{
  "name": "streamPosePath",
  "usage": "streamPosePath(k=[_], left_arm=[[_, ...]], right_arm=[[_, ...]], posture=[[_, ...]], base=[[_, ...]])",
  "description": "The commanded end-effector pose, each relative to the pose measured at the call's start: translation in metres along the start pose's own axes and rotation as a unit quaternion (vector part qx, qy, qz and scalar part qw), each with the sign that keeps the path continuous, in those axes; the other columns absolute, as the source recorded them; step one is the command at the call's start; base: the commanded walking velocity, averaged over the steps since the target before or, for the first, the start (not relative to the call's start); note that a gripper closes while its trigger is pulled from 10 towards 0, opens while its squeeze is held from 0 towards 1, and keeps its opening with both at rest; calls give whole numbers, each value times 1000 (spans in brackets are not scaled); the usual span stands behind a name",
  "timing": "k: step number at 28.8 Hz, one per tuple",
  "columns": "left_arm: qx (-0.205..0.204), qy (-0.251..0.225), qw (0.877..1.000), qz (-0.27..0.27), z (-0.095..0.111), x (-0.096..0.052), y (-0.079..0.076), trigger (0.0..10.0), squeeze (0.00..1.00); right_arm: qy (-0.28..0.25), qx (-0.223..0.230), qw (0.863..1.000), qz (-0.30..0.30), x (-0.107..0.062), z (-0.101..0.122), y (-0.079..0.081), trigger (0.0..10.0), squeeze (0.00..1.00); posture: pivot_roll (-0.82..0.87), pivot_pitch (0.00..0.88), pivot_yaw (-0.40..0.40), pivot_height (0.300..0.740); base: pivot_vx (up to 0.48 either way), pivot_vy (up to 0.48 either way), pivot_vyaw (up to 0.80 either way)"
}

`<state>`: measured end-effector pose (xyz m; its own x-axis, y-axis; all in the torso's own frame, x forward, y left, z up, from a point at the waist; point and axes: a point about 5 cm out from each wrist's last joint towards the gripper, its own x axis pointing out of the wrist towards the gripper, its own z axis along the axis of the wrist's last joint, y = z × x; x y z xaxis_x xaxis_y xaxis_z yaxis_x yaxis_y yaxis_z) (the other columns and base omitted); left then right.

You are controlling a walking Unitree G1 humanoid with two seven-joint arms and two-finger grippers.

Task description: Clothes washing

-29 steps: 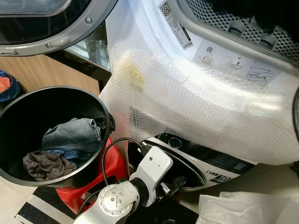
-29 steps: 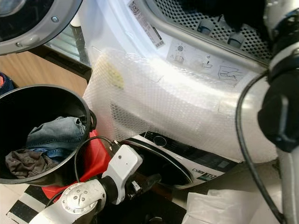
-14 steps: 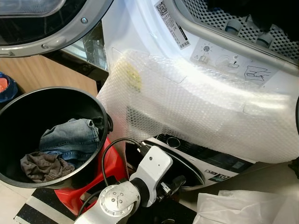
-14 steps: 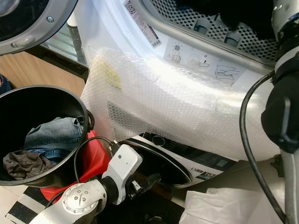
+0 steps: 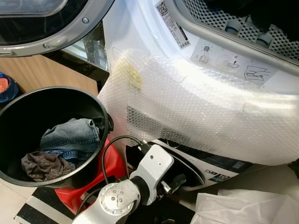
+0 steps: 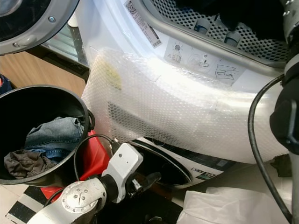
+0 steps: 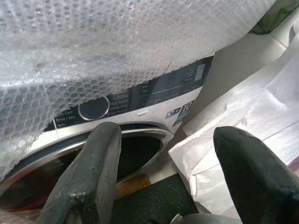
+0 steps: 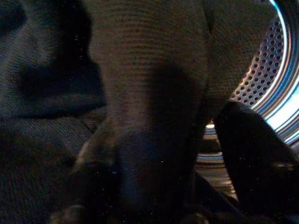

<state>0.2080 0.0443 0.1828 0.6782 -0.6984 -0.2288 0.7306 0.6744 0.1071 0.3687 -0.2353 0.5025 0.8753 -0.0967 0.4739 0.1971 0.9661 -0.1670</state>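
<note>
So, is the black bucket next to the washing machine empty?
No, the black bucket holds clothes: a pair of blue jeans and a brown garment lie at its bottom.

dryer drum (image 6: 243,28) cut off, garment (image 8: 140,93) blurred

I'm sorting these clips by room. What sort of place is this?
Most likely a home laundry corner. An open perforated drum sits above a second washer's control panel, partly covered in bubble wrap, and a black bin holds jeans.
</note>
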Motion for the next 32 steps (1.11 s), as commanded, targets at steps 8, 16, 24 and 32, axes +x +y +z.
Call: streamPosePath(k=[8, 16, 24, 32], left_arm=[[15, -11, 1000, -21, 5, -3, -5, 10000, 0], [14, -10, 1000, -19, 5, -2, -4, 10000, 0], [17, -9, 1000, -22, 5, -1, -1, 10000, 0], [20, -12, 999, -26, 7, 1, 1, 10000, 0]], right_arm=[[23, -17, 1000, 6, -4, -4, -20, 10000, 1000], [51, -46, 997, 47, -7, -7, -25, 10000, 1000], [74, -81, 991, 77, -15, -4, -49, 10000, 1000], [91, -87, 987, 99, -25, 3, -72, 10000, 1000]], posture=[[-3, 272, -186, 740], [-13, 270, -179, 740], [-13, 259, -160, 740], [-27, 246, -143, 740]], base=[[0, 0, 0], [0, 0, 0], [0, 0, 0], [0, 0, 0]])
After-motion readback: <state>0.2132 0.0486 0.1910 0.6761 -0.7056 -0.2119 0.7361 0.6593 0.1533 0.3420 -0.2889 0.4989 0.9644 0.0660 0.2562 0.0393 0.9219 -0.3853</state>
